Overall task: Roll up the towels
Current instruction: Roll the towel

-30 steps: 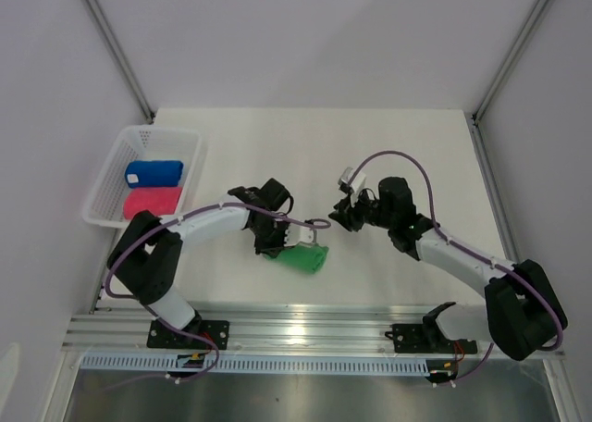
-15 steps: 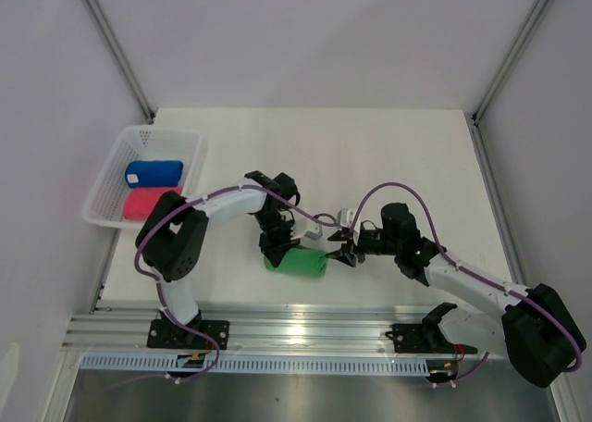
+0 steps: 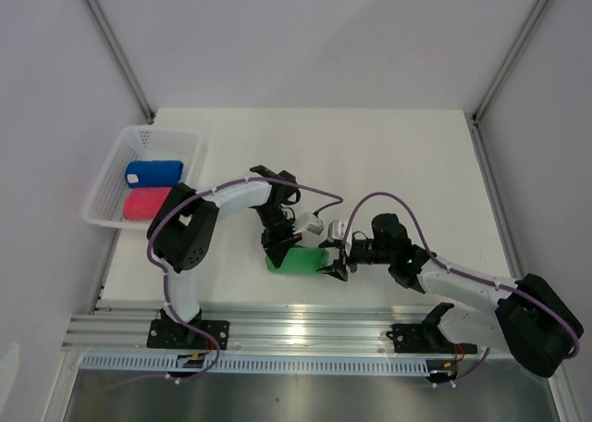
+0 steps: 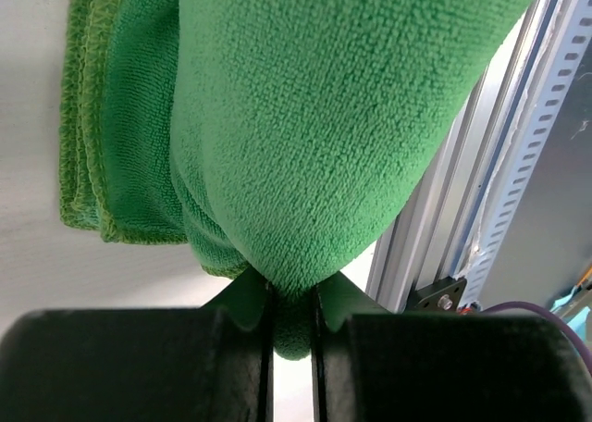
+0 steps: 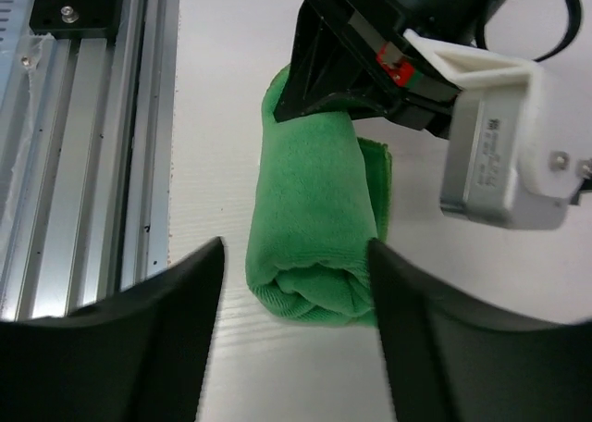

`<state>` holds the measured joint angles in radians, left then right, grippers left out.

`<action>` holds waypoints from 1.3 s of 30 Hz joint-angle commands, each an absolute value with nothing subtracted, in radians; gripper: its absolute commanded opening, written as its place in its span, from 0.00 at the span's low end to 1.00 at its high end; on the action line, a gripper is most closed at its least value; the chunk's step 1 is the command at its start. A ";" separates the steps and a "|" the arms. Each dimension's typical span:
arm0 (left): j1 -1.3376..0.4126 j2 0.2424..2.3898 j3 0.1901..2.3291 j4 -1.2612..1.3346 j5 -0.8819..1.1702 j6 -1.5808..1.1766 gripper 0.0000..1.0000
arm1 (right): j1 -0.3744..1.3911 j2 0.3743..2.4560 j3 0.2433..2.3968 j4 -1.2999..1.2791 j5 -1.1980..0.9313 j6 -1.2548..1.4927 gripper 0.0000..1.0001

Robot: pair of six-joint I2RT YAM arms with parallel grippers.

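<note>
The blue towel (image 3: 154, 172) and pink towel (image 3: 151, 203) lay rolled in the basket (image 3: 139, 140) at ten o'clock. The green towel (image 3: 298, 261) (rolled too) sat at six o'clock, pinched by the left hand (image 3: 277, 247); the right hand (image 3: 333, 266) stood half open, empty.

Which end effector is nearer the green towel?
Left. The left end effector is clamped on one end of the green towel; the right end effector hangs open just off its other end.

The left arm (image 3: 227, 196) and right arm (image 3: 462, 279) share white link shells between black joint housings. A purple cable (image 3: 326, 194) loops along each. Black base plates (image 3: 185, 334) sit at six o'clock. The right gripper (image 5: 294, 246) has matte black fingers (image 5: 120, 348); the left wrist's white camera block (image 5: 499, 135) adjoins a red tab (image 5: 393, 67).
</note>
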<state>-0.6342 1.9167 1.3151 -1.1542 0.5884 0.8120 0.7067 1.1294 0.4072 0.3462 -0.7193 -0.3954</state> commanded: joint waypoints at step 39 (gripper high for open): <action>-0.555 1.864 1.321 -1.056 0.833 0.655 0.60 | 0.554 1.408 0.452 0.479 -0.759 0.072 0.00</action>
